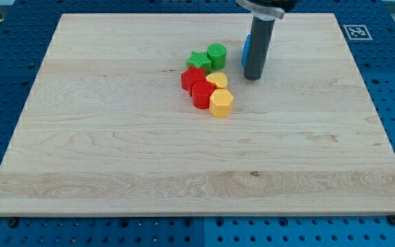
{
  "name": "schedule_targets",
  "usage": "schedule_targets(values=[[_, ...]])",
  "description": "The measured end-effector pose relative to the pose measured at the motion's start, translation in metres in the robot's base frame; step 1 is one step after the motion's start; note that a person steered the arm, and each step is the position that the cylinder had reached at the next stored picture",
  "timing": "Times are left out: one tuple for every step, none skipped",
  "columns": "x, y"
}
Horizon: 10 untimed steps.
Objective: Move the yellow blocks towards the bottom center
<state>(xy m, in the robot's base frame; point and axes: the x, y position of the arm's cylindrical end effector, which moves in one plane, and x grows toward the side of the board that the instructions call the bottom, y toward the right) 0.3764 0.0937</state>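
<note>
Two yellow blocks lie in a cluster above the board's centre. A yellow hexagon (221, 103) is the lowest block of the cluster. A smaller yellow heart-like block (217, 80) sits just above it. My tip (252, 77) rests on the board to the right of the cluster, about 50 px right of the small yellow block and not touching it. The rod rises from there to the view's top.
A red star (193, 77) and a red cylinder (201, 94) touch the yellow blocks on their left. A green star (197, 60) and a green cylinder (217, 54) sit above them. A blue block (246, 51) is mostly hidden behind the rod. The wooden board (115, 151) lies on a blue perforated table.
</note>
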Motion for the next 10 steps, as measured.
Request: schedule_targets(values=[[0.0,-0.006],[0.0,-0.006],[0.0,-0.02],[0.0,-0.041],[0.0,-0.048],[-0.005,-0.069],[0.004,-0.079],[0.025,-0.079],[0.025,-0.079],[0.018,-0.069]])
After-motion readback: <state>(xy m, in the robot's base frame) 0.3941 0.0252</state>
